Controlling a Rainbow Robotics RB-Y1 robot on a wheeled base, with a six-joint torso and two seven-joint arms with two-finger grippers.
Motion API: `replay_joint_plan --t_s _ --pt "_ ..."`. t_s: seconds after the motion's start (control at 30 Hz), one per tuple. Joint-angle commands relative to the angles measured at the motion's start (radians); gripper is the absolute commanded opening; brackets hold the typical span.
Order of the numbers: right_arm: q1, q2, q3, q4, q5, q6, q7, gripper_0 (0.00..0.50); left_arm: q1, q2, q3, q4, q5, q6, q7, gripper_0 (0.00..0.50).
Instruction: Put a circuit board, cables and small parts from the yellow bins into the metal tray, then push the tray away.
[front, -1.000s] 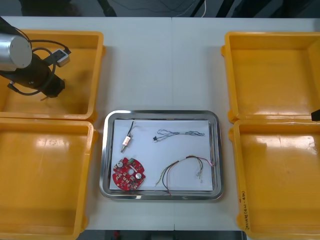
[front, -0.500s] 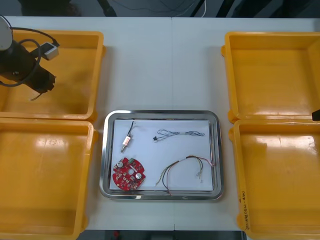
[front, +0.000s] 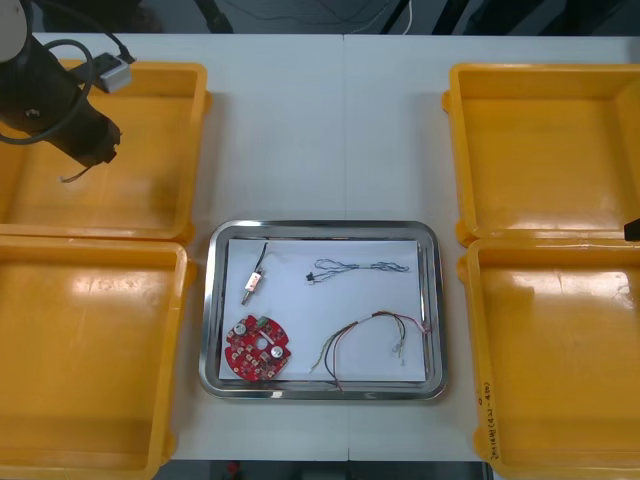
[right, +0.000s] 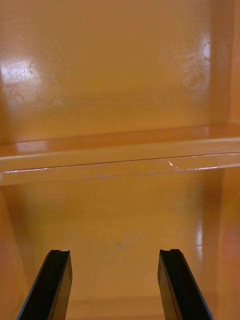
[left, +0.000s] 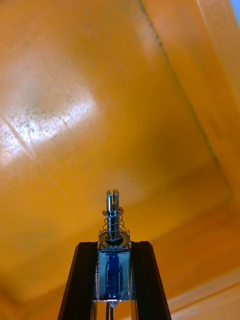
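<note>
My left gripper (left: 114, 246) is shut on a small metal part (left: 114, 227), a blue-bodied piece with a spring and a pin, over the far left yellow bin (front: 150, 200). In the front view that gripper (front: 97, 150) hangs above the bin floor and a thin wire (front: 72, 177) dangles under it. The metal tray (front: 215, 300), white inside, holds a round red circuit board (front: 258, 347), another small metal part (front: 253, 283), a black cable (front: 360, 267) and a red and yellow cable (front: 372, 333). My right gripper (right: 115, 256) is open over an orange bin rim (right: 120, 156).
Two yellow bins stand at each side, the near left bin (front: 90, 350), the far right bin (front: 545, 150) and the near right bin (front: 560, 350) bare inside. A bit of the right arm (front: 632, 230) shows at the right edge. Bare table (front: 330, 130) lies beyond the tray.
The left arm has shifted within the far left bin, first to the left, then toward the far side and higher. The right arm and the tray's contents have not moved.
</note>
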Motion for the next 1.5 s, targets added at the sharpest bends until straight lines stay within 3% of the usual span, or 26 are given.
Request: replay_joint_plan --t_s 0.03,0.47,0.87,1.5 --pt "0.012 -0.043 -0.033 -0.03 0.002 0.003 -0.026 0.5 0.026 -0.004 0.051 -0.131 0.0 0.059 0.17 0.0" --pt "0.014 -0.043 -0.033 -0.03 -0.001 0.003 -0.029 0.5 0.04 -0.088 0.048 -0.412 0.0 0.245 0.512 0.0" --pt "0.014 -0.043 -0.033 -0.03 -0.006 0.003 -0.032 0.5 0.04 -0.105 -0.109 -0.594 -0.014 0.258 0.791 0.0" --pt "0.014 -0.043 -0.033 -0.03 -0.01 0.003 -0.046 0.5 0.028 -0.107 -0.466 -0.654 -0.093 0.042 1.184 0.0"
